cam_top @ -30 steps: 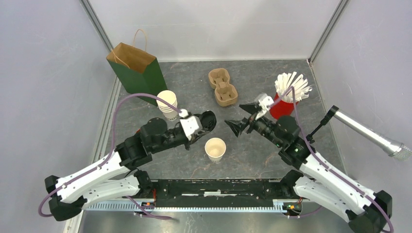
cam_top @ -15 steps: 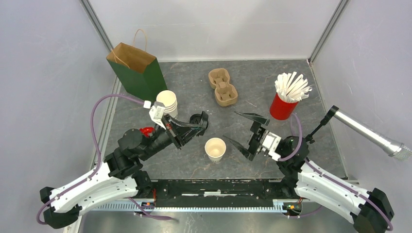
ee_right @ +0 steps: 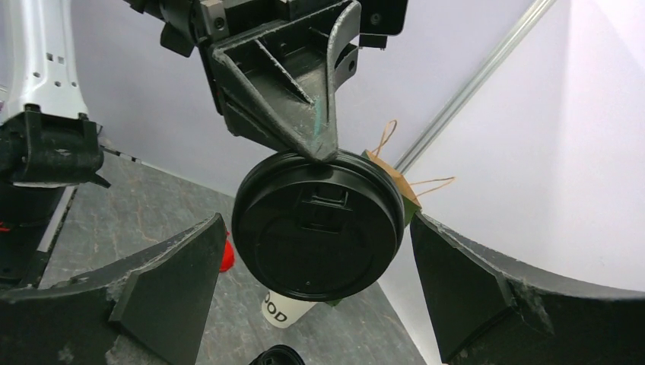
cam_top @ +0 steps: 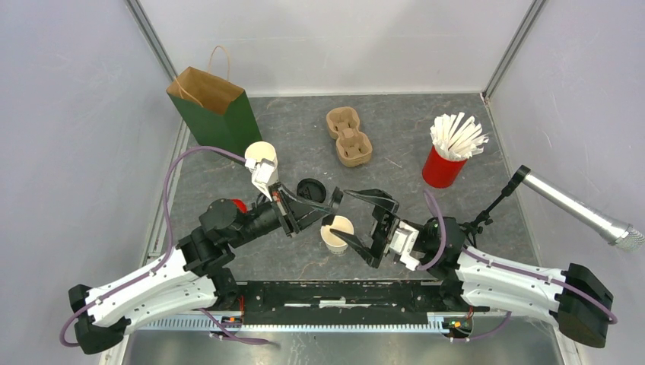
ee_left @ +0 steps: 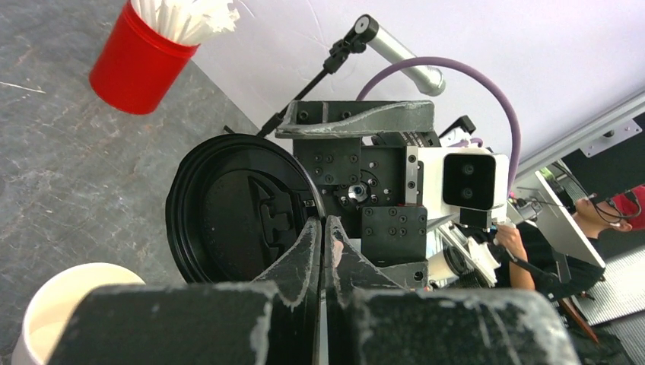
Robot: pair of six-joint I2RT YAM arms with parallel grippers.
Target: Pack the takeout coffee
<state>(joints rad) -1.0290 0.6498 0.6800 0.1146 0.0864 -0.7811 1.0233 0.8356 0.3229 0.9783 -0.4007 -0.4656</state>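
The takeout coffee sits in two parts at mid-worktop (cam_top: pixel 426 228): the open white paper cup (cam_top: pixel 337 233) and, raised just to its far left, its black lid (ee_left: pixel 236 209). The left hand (ee_left: pixel 323 228) is clamped on the lid's rim, an edge grip that, we judge, leaves the face free to press onto the cup. The right hand (cam_top: pixel 346 219) gapes wide around the raised lid, holding nothing, likely poised to take it; the green paper bag (cam_top: pixel 217 110) stands far left
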